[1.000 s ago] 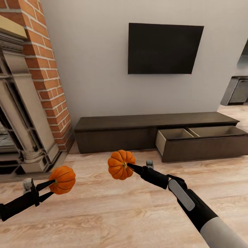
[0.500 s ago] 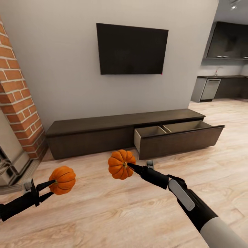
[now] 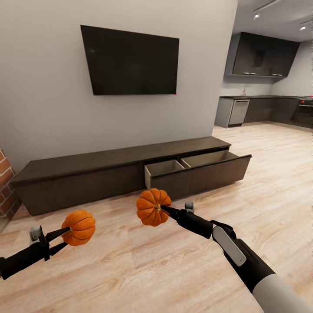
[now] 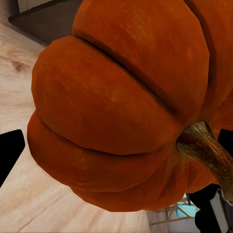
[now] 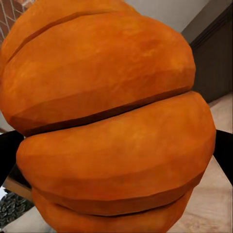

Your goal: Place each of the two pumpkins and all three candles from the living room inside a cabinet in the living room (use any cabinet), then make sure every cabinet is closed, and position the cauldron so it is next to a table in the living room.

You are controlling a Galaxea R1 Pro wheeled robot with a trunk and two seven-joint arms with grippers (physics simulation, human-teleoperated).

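Two pumpkins are held above the wood floor (image 3: 143,269), short of the cabinet (image 3: 82,182). Left gripper (image 3: 65,235) clamps the left pumpkin (image 3: 79,227); right gripper (image 3: 161,209) clamps the right pumpkin (image 3: 152,207). Cabinet's right-hand drawer (image 3: 204,171) stands pulled out, beyond the right pumpkin.

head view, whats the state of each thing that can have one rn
left pincer: shut on left pumpkin, held above the floor
right pincer: shut on right pumpkin, held above the floor
cabinet: right drawer pulled open, nothing visible inside; left front panel closed
TV: wall-mounted, screen dark
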